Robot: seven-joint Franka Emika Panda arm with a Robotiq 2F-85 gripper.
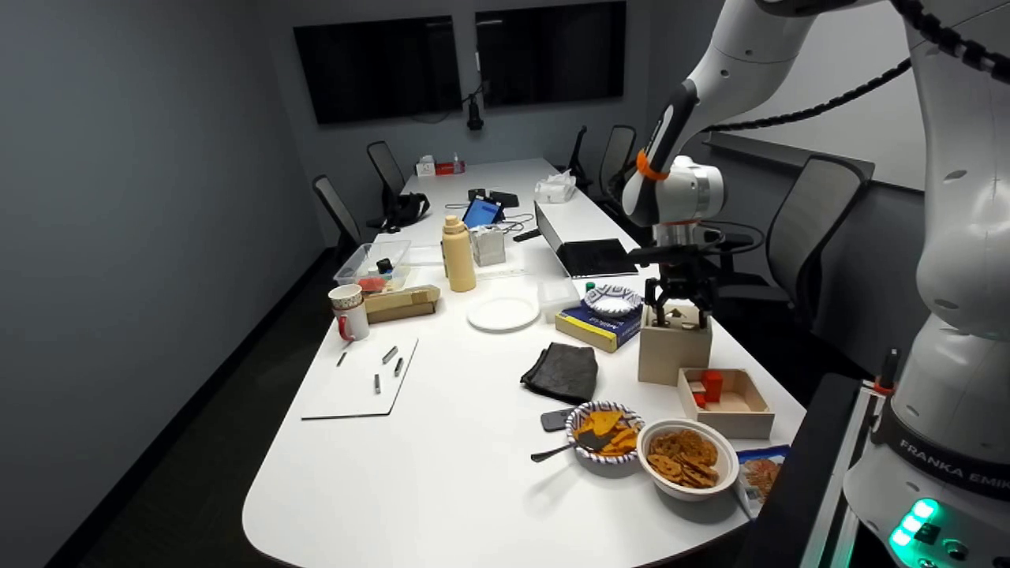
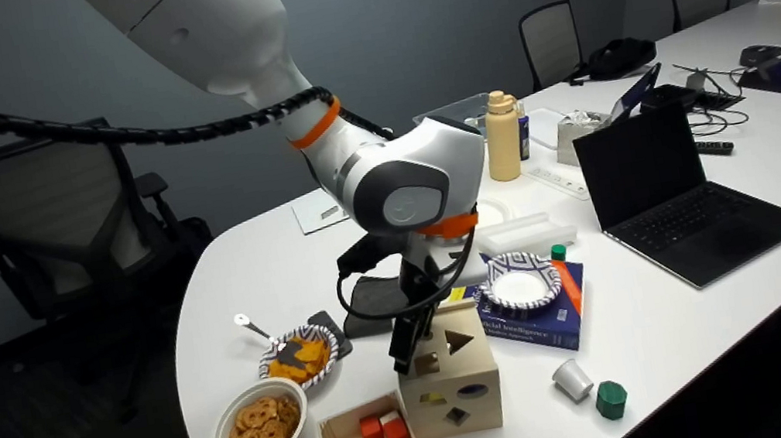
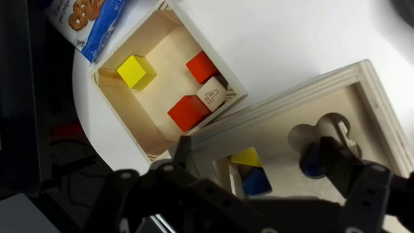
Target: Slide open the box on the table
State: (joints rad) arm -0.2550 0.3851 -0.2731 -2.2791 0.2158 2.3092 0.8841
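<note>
spread gripper (image 3: 255,140) over the pale wooden box (image 1: 673,359)

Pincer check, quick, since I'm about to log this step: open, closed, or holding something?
Pincer: open, spread wide at the box, nothing visibly clasped; whether it touches the box can't be told.

A big bowl (image 1: 680,491) of brown snacks (image 1: 688,456) sits by a smaller bowl (image 1: 600,458) of orange chips (image 1: 609,430). One yellow block (image 3: 137,72) and two red blocks (image 3: 190,111) lie in a wooden tray (image 3: 161,87). A laptop (image 2: 683,208) is open.
</note>
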